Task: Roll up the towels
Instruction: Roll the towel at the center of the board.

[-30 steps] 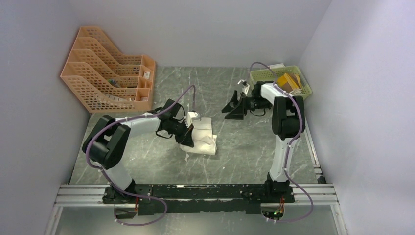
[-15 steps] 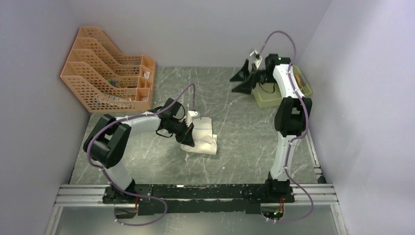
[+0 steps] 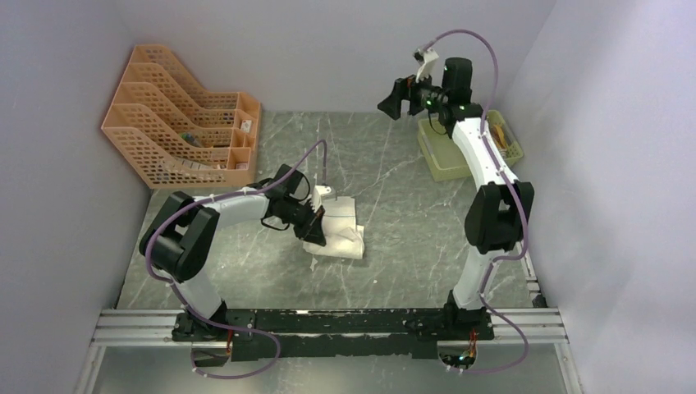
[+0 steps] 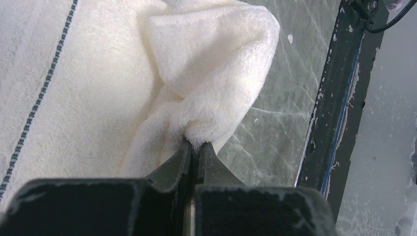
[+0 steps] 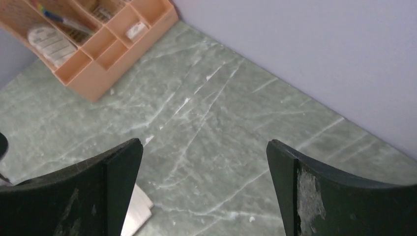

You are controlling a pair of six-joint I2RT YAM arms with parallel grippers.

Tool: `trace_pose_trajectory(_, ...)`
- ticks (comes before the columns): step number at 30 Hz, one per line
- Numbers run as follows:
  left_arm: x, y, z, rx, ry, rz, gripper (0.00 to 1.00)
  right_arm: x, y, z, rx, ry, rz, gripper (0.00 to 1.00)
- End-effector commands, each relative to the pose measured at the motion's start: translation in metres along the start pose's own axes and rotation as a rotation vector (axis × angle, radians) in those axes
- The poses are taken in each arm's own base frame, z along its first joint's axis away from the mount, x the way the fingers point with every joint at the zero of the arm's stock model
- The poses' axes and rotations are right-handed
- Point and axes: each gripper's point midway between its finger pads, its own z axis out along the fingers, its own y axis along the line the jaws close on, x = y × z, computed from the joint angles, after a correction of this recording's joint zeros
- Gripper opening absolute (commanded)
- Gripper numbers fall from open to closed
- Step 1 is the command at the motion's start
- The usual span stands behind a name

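A cream-white towel with a thin dark stripe lies in the middle of the table, and one end is bunched into a fold. My left gripper sits low at the towel's left side. It is shut on the lower edge of that fold. My right gripper hangs high above the far right of the table, open and empty, and a towel corner shows beside its left finger. Something yellow-orange lies in the green basket, mostly hidden by the right arm.
An orange file rack stands at the back left, also seen in the right wrist view. The green basket sits at the back right against the wall. A black rail runs along the near edge.
The right arm has lifted from low beside the basket and swung up toward the back wall, jaws still open. The left gripper and the towel have not moved.
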Motion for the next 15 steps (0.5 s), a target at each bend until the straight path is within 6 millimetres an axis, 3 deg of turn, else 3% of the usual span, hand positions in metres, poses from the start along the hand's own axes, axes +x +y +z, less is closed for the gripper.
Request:
trace_pose_trajectory(1,-0.016,0.002,-0.009,-0.021,-0.038,0.034,0.07,-0.046,-0.006,-0.037,-0.007,-0.361,0.273,1.00)
trace_pose_trajectory(3,-0.016,0.006,-0.009,-0.031,-0.036,0.021,0.07,-0.028,0.027,-0.066,-0.321,-0.405,0.469,1.00)
trace_pose_trajectory(5,-0.017,0.010,-0.009,-0.041,-0.036,0.004,0.07,0.010,0.067,-0.076,-0.598,-0.272,0.543,1.00)
trace_pose_trajectory(6,-0.017,0.013,-0.010,-0.044,-0.038,-0.008,0.07,0.026,0.086,-0.083,-0.670,-0.287,0.528,1.00)
trace_pose_trajectory(7,-0.016,0.015,-0.009,-0.045,-0.035,-0.022,0.07,0.039,0.094,-0.087,-0.683,-0.325,0.575,1.00)
trace_pose_trajectory(8,-0.014,0.018,-0.009,-0.050,-0.031,-0.037,0.07,0.050,0.097,-0.089,-0.659,-0.357,0.636,1.00)
trace_pose_trajectory(10,-0.012,0.021,-0.007,-0.052,-0.024,-0.061,0.07,0.064,0.114,-0.091,-0.577,-0.408,0.577,1.00)
trace_pose_trajectory(11,-0.010,0.022,-0.006,-0.054,-0.018,-0.074,0.07,0.071,0.119,-0.079,-0.492,-0.371,0.534,1.00)
trace_pose_trajectory(12,-0.007,0.025,-0.005,-0.063,-0.010,-0.088,0.07,0.078,0.118,-0.060,-0.345,-0.303,0.458,1.00)
trace_pose_trajectory(13,-0.005,0.026,-0.004,-0.069,-0.003,-0.096,0.07,0.080,0.115,-0.049,-0.086,-0.222,0.291,1.00)
trace_pose_trajectory(14,-0.004,0.028,-0.004,-0.074,0.001,-0.104,0.07,0.098,0.125,-0.035,0.119,-0.091,0.130,1.00)
trace_pose_trajectory(15,-0.005,0.028,-0.004,-0.075,0.000,-0.106,0.07,0.113,0.139,-0.031,0.219,0.009,0.010,1.00)
